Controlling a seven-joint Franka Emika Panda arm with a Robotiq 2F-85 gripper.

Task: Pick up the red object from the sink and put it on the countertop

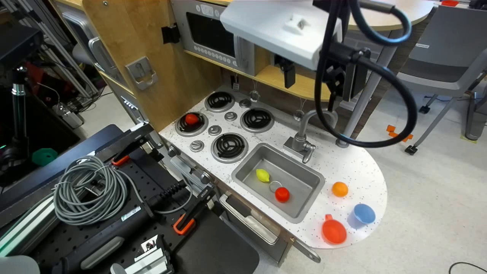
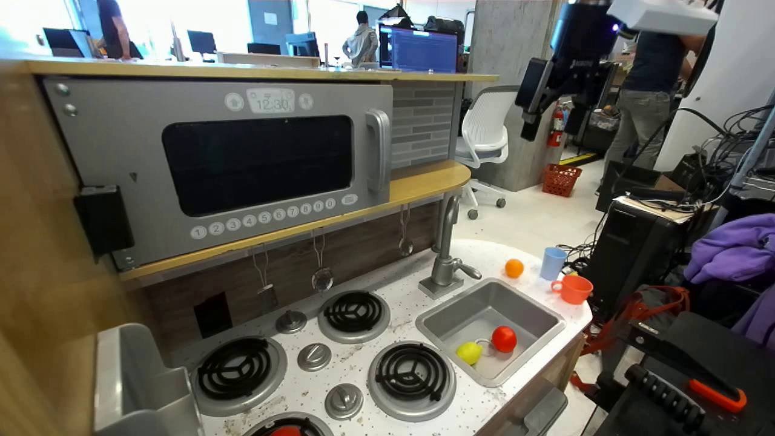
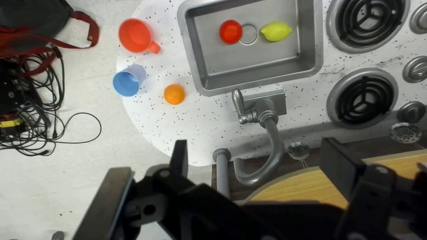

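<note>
While the gripper [image 2: 552,126] hangs up high and spread, the red object [image 1: 282,194] sits down in the sink [image 1: 295,177]

Although a black cable [image 1: 373,144] loops across the gripper in an exterior view, the layout's pretty easy to read. Red object is on the sink floor, just beside the drain ring [image 1: 275,185], with a yellow piece [image 1: 262,175] near the ring's other side. Gripper's way up near the top of the frame, well apart from the red object. Heads up: a second red piece [image 1: 191,118] sits on a burner [image 1: 199,126].

In an exterior view from more of a side angle, the gripper points down from the top right, and you can see the gap between its fingertips [image 2: 530,130]. It's well above the countertop [image 2: 490,257]. Red object is way below it and a bit left in the frame, inside the sink. Orange piece [image 2: 514,268], blue cup [image 2: 553,264] and red-orange mug [image 2: 575,289] are on the countertop beside the sink.

Wrist view: fingertips poke in from the bottom, one each side, with a big gap and part of the faucet [image 3: 277,140] showing in it. Red object's up near the top of the frame, past the faucet and well apart from both fingertips.
</note>
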